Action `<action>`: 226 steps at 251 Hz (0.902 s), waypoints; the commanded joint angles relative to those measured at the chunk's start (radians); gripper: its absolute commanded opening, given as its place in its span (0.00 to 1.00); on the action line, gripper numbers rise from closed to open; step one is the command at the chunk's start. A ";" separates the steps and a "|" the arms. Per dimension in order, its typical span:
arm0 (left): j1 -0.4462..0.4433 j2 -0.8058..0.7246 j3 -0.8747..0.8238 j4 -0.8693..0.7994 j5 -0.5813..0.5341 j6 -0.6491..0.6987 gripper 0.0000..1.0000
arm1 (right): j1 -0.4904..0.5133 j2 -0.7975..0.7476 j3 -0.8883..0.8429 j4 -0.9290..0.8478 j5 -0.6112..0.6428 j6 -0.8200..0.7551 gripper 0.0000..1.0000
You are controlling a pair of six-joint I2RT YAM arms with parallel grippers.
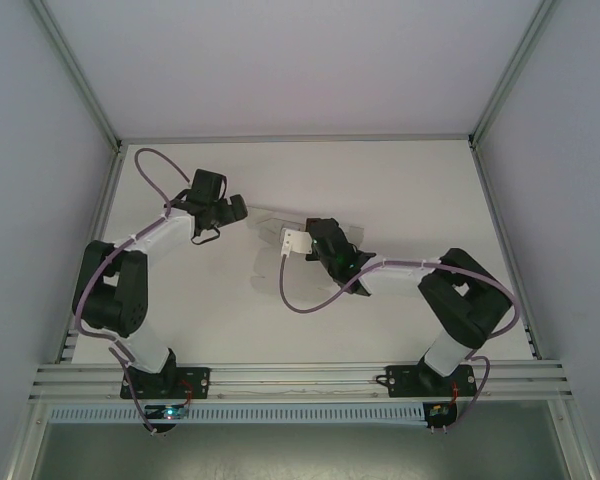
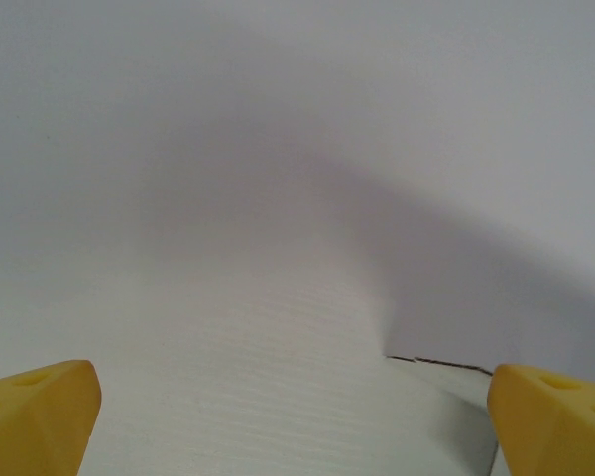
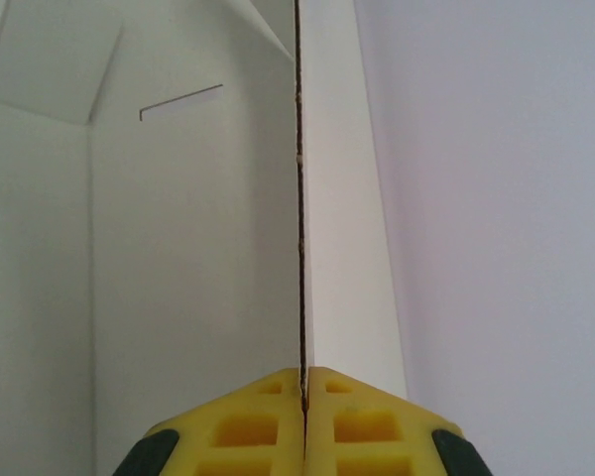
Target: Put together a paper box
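Clamping a panel edge of the white thin paperboard box (image 3: 178,248) in the fully closed, yellow-fingered right gripper (image 3: 304,382). Holding the left gripper (image 1: 235,208) wide open and empty just left of the box. Risking buckling or tearing the thin panel by tugging it one-handed.
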 commanded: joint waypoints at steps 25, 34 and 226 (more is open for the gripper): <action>0.047 0.062 0.055 0.041 0.043 0.029 1.00 | -0.030 0.059 -0.054 0.041 -0.031 -0.044 0.00; 0.051 0.068 0.060 0.047 0.051 0.034 1.00 | -0.032 0.060 -0.056 0.044 -0.041 -0.050 0.00; 0.063 0.139 0.082 0.118 0.512 0.187 0.69 | -0.049 0.081 -0.036 0.049 -0.002 -0.015 0.00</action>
